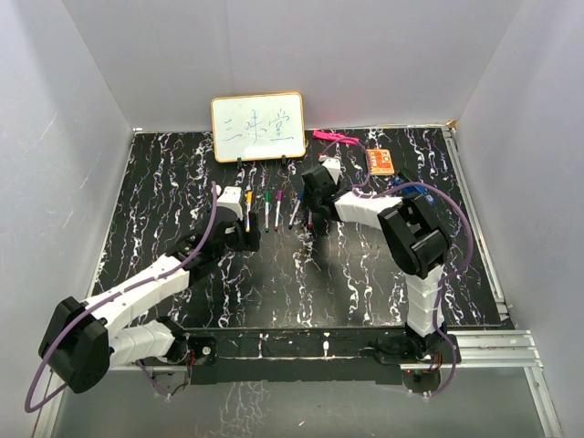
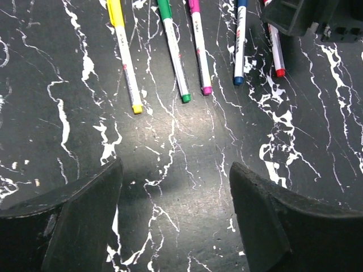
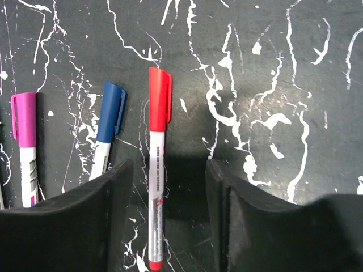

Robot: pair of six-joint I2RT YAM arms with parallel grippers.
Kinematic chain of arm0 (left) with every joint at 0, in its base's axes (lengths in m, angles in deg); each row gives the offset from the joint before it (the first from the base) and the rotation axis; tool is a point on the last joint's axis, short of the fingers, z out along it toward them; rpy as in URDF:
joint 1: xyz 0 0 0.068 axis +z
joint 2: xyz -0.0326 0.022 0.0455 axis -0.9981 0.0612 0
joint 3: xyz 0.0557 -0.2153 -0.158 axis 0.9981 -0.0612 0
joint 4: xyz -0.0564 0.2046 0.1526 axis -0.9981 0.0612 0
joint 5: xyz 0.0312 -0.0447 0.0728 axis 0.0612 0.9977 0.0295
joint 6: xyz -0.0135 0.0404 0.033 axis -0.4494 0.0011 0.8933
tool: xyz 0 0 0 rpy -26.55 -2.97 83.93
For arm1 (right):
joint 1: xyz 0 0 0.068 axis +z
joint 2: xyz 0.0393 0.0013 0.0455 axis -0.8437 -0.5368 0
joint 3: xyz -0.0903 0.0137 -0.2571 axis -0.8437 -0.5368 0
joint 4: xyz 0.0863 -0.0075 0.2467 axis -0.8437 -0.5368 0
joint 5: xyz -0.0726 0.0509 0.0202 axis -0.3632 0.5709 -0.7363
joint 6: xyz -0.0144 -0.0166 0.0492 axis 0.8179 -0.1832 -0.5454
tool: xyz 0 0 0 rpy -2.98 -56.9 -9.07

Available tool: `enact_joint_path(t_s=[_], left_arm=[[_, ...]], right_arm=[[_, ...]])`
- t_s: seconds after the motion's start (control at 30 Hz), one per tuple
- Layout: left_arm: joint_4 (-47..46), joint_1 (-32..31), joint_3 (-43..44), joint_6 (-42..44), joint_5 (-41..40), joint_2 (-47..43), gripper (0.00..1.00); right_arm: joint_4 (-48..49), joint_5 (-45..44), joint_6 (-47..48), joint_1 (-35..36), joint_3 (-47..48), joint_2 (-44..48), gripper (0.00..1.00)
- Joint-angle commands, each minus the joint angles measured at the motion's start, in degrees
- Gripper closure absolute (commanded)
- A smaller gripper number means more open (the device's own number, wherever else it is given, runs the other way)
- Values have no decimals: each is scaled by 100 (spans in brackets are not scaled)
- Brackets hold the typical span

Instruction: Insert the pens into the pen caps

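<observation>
The right end effector [image 3: 167, 167] is hanging low over the black, white-veined tabletop [image 3: 272, 68] with its two dark fingers [image 3: 85, 221] standing partly apart, straddling a thin white plastic pen [image 3: 156, 187] that is lying flat and wearing a red clip cap [image 3: 160, 99]. A gap is showing on each side of the barrel, so the end effector seems to be gripping nothing, though shadow is hiding the lower stretch. Just beside this pen, a blue-capped white pen [image 3: 108, 130] and then a magenta-capped white pen [image 3: 25, 141] are lying roughly parallel to it, apart from one another. The left end effector [image 2: 176, 173] is hovering near the row's plain ends with its fingers [image 2: 85, 221] spread wide and holding nothing, only bare tabletop lying between them. Ahead of it, a yellow-capped white pen [image 2: 127, 62] and a green-capped white pen [image 2: 174, 56] are completing the row of five, each cap sitting on its pen at the far end. Beyond the row, a small white board with blue writing [image 1: 258, 127] is standing at the back edge, a thicker bright pink marker [image 1: 333, 138] is lying to its right, and an orange rectangular card [image 1: 381, 161] is resting nearby.
</observation>
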Motion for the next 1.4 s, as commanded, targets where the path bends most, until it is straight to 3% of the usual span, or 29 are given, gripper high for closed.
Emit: enact_joint_path(t_s=[0.0, 0.03, 0.07, 0.23, 0.3, 0.43, 0.73, 0.9, 1.37], left_arm=[[157, 5, 125, 125, -413, -377, 11], [188, 13, 122, 101, -499, -448, 3], [253, 19, 130, 53, -619, -498, 2], [787, 74, 380, 45, -1149, -634, 2], [1003, 82, 502, 85, -1353, -636, 2], [1305, 93, 599, -118, -1746, -722, 2], [1438, 119, 544, -435, -2147, -1412, 2], [1803, 120, 704, -531, -2424, -1512, 2], [1894, 120, 587, -504, -2665, -1850, 2]], right_arm=[[-112, -309, 188, -23, -87, 626, 43], [-111, -375, 232, -20, -145, 765, 40], [-105, -452, 272, -27, -206, 918, 37], [-11, -976, 500, -28, -775, 1906, 18], [33, -1275, 531, -64, -1060, 2307, 3], [147, -1763, 399, -396, -1773, 3173, 2], [224, -1976, 78, -1569, -2985, 5106, 2], [126, -2278, -175, -1708, -3478, 5990, 2], [323, -2592, -45, -1713, -3904, 6793, 2]])
